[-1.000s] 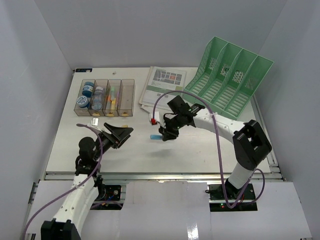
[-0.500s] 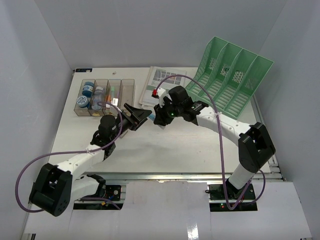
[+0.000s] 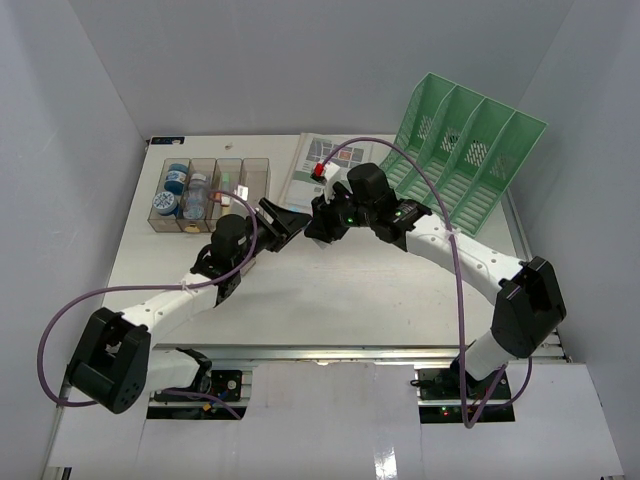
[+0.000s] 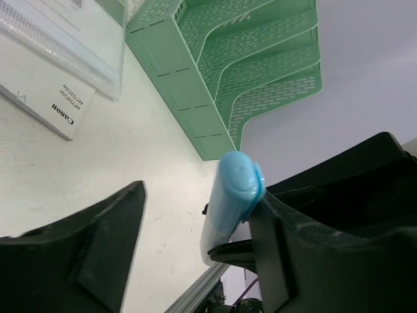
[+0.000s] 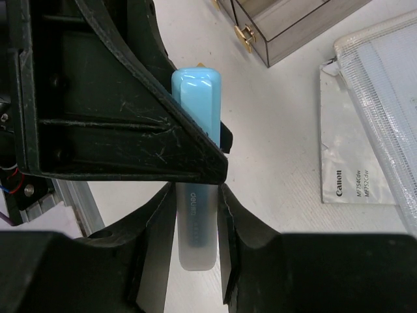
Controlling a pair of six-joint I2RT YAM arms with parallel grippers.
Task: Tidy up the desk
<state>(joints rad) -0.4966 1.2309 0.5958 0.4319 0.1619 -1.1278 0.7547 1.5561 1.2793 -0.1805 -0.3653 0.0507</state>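
The counter (image 3: 400,300) lay beneath both arms. Above its centre the right tool (image 5: 195,215) gripped a light-blue capped tube (image 5: 195,98) between narrow jaws. The left tool (image 4: 195,228) stood wide around the tube's cap end, close against 1 finger and clear of the other. From there, a green file rack (image 3: 460,160) stood at 2 o'clock, a clear 4-compartment tray (image 3: 256,192) at 10 o'clock and papers (image 3: 330,165) at 12 o'clock.
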